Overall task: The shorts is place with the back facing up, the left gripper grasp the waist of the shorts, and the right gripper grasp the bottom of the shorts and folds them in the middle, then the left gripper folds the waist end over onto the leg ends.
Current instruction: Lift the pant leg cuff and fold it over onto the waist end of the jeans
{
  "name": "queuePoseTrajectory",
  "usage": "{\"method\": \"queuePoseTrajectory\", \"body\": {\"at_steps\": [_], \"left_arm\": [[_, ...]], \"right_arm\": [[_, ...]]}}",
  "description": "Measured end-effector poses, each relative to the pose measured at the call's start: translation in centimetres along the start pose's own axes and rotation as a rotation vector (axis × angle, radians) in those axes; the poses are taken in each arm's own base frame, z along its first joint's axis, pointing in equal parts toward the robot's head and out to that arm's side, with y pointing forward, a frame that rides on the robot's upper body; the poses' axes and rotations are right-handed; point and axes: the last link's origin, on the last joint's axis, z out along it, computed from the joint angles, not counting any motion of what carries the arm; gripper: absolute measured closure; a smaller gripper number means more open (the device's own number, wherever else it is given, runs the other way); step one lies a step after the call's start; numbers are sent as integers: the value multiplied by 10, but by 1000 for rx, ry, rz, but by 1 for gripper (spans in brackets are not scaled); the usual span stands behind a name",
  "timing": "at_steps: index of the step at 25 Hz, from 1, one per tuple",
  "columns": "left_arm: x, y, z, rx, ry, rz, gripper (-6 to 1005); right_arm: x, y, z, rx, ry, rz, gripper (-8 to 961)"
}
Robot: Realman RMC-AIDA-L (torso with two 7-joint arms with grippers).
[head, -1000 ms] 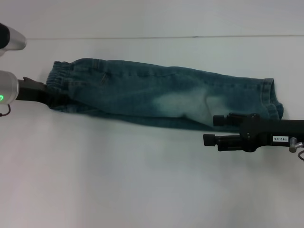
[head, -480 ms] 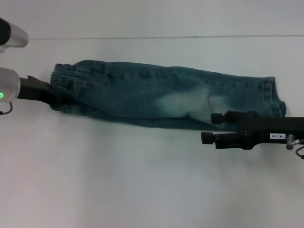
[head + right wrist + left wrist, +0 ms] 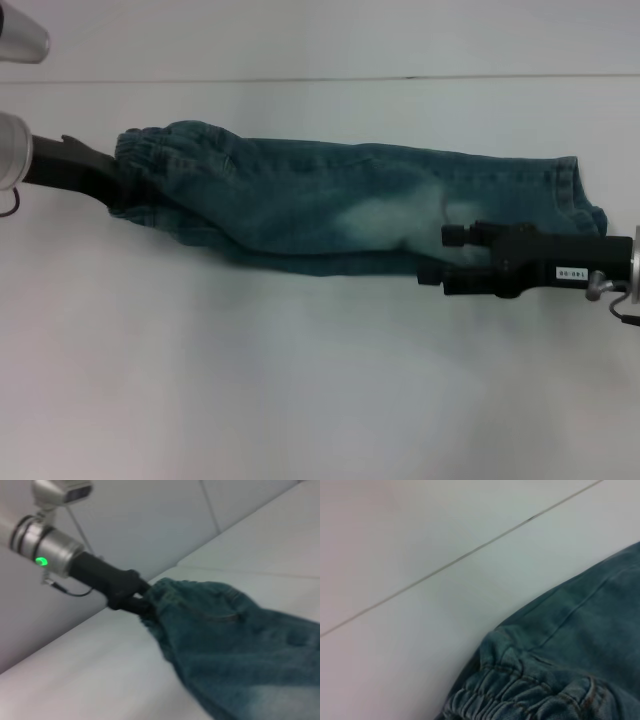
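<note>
The denim shorts [image 3: 340,205] lie stretched across the white surface [image 3: 300,380], already folded lengthwise into a long narrow band. Nothing else rests on the surface; only a thin seam line [image 3: 300,79] runs across it beyond the shorts, well clear of both arms.

The left gripper [image 3: 108,190] is at the elastic waist end [image 3: 150,150], clamped on the gathered waistband; the right wrist view shows its dark fingers [image 3: 131,602] pinching the bunched fabric and lifting it off the surface. From this gripper the shorts run away toward the other arm, sagging lower as they go. The left wrist view shows the ruffled waistband [image 3: 520,695] close beneath the camera, smooth denim running off to the right, and bare surface past them.

The right gripper [image 3: 440,257] lies over the near edge of the shorts, just inward of the leg hems [image 3: 575,205], which sit beside its wrist. Its dark fingers point toward the waist end and stand slightly apart, holding nothing that can be seen; the pale faded patch [image 3: 390,215] of denim lies right at its tips.

Compared with a second ago, the left gripper has risen and pulled the waist end up and slightly back, so the waistband now looks bunched and raised. The right gripper has moved farther from the near edge of the surface, slightly farther onto the fabric, where earlier it already lay over its edge.
</note>
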Motion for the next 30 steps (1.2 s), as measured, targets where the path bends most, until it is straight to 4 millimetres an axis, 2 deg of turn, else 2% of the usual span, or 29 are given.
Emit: {"method": "queuePoseTrajectory", "body": {"at_steps": [7,9,14,19,24,29,30], "left_arm": [[25,11,-19,-59,-8,64,745],[42,20,-30,-85,-2,103,754],[64,30,-40,-110,6,148,791],[84,41,-44,-142,10,192,809],[105,53,-44,-166,6,248,811],[124,64,-43,-176,-4,290,812],[128,66,-44,-179,-2,299,812]], "right_arm": [[-5,-4,13,44,-70,4,48],[-5,-7,18,61,-74,11,56],[-3,-13,38,129,-98,9,75],[-1,-23,50,293,-276,32,276],[2,-23,65,442,-397,22,488],[-4,-18,92,513,-348,-66,702],[-7,-15,106,520,-287,-108,745]]}}
